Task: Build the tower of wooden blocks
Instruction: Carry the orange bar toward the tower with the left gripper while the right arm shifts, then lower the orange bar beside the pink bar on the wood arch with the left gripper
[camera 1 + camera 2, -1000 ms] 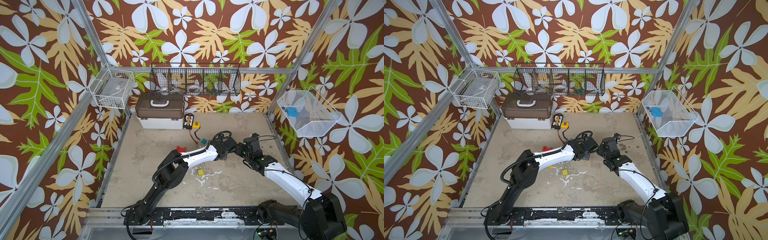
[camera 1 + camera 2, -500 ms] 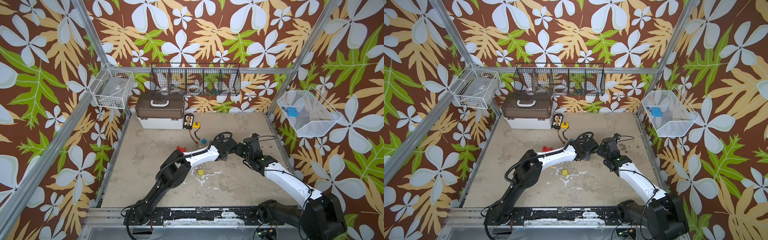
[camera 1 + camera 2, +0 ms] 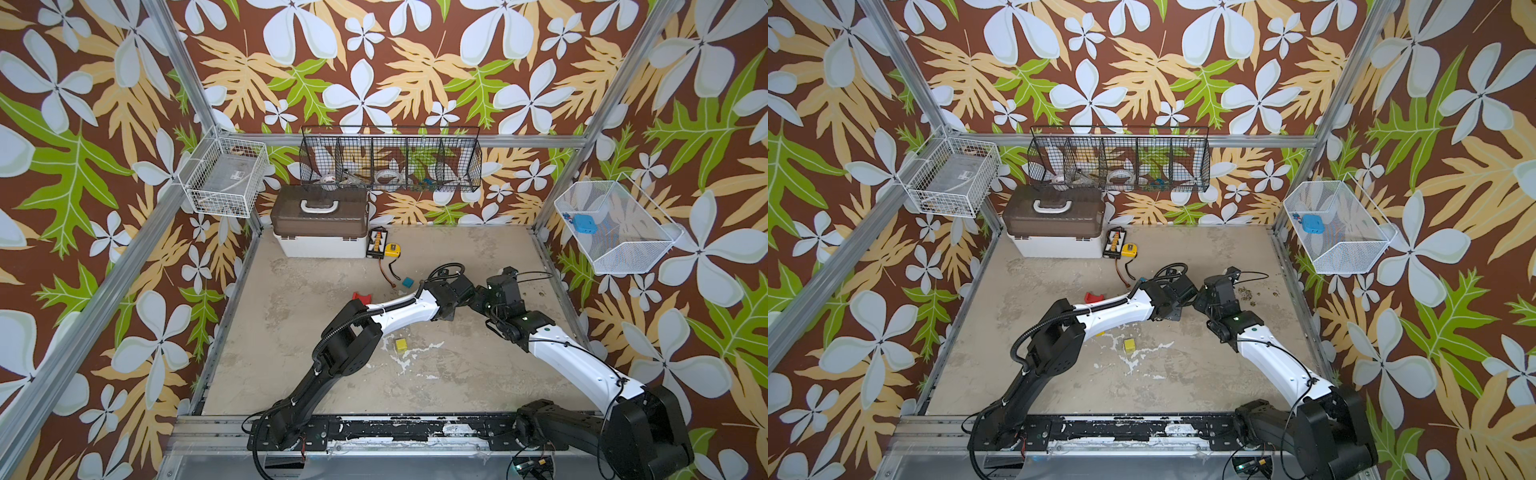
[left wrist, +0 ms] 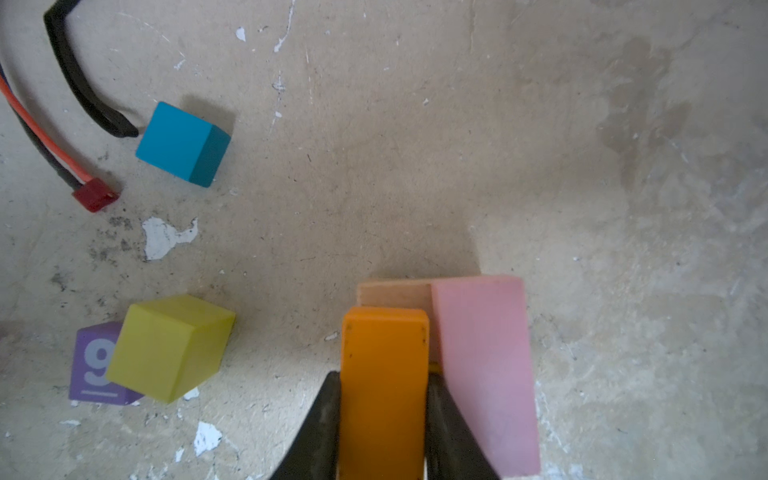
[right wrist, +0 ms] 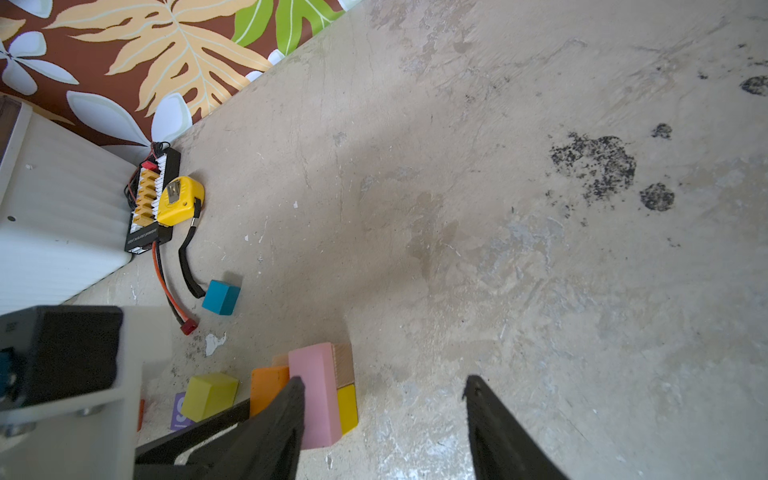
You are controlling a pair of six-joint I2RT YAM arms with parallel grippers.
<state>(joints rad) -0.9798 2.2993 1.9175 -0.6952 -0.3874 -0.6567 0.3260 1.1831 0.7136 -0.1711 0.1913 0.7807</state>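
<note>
Hardly anything has shifted over the last second. Both wrists hang over the same patch of floor, and only my left arm's elbow seems to have crept a touch.

My left gripper [image 4: 383,376] is clamped on the orange block [image 4: 384,399], holding it flat alongside the pink block [image 4: 482,365]. A tan block [image 4: 392,293] sits just beyond the jaws. My right gripper [image 5: 383,379] stands wide with nothing between its fingers. One finger is just in front of the pink block, and I cannot tell whether it touches.

By my reckoning the tower [image 5: 343,370] is barely begun: a low cluster right at the left jaws. Off to one side of that gripper wait the teal cube [image 4: 183,143] and a yellow cube [image 4: 170,345] leaning on the purple block [image 4: 97,365]. A red arch [image 3: 362,297] and a small yellow block [image 3: 401,344] lie back along the left arm.

Both top views hide the cluster under the two wrists, yet only the right one shows the small yellow block. The right wrist view best shows the yellow base block [image 5: 348,409] beside the tan one. It also shows the tape measure [image 5: 180,199] well beyond the teal cube.
</note>
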